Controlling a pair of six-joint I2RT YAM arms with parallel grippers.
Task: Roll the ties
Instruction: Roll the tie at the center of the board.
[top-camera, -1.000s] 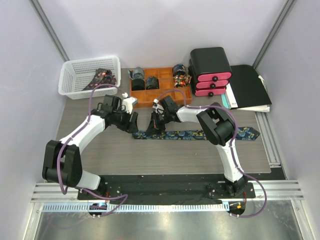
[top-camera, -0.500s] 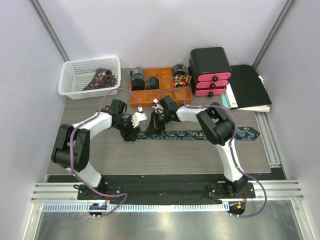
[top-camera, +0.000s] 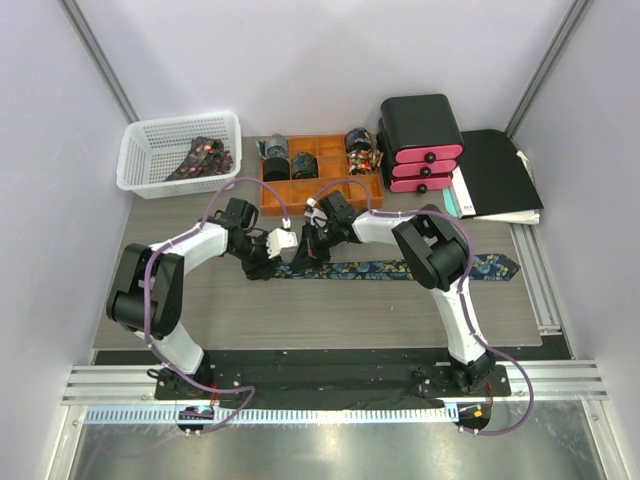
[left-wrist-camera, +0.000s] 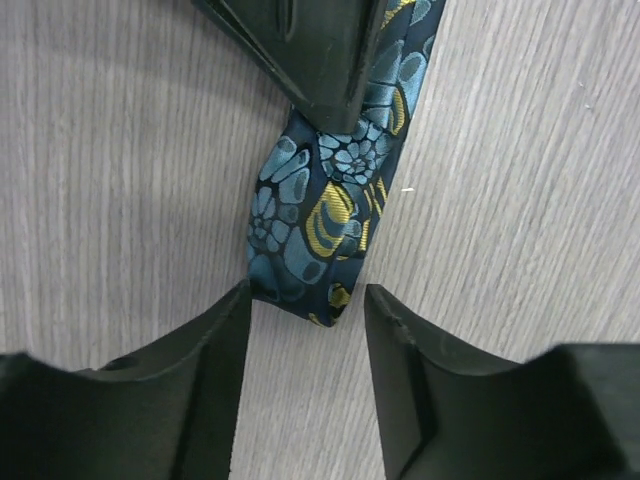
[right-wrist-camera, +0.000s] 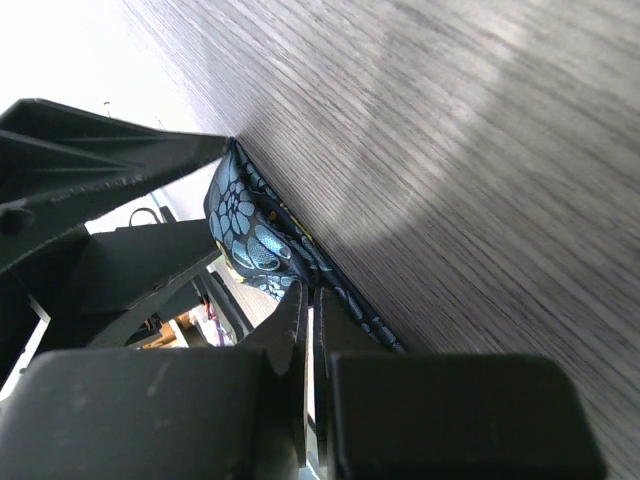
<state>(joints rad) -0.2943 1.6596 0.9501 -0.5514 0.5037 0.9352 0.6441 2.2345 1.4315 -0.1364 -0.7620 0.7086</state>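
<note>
Pinching tie (left-wrist-camera: 318, 205), right fingers (right-wrist-camera: 284, 326)

The tie (left-wrist-camera: 310, 215) is woven cloth with a soft silky sheen on its teal and gold flowers, and the desk (left-wrist-camera: 120, 150) under it is grey wood-grain laminate, matt and finely streaked. The left gripper (left-wrist-camera: 305, 300) has jaws of smooth, matt black plastic. Farther back, the basket (top-camera: 130, 165) is white plastic mesh, the tray (top-camera: 310, 165) is orange plastic, the drawer unit (top-camera: 420, 125) is smooth black and pink plastic, and the plate at the near edge (top-camera: 320, 450) is brushed, shiny metal.
</note>
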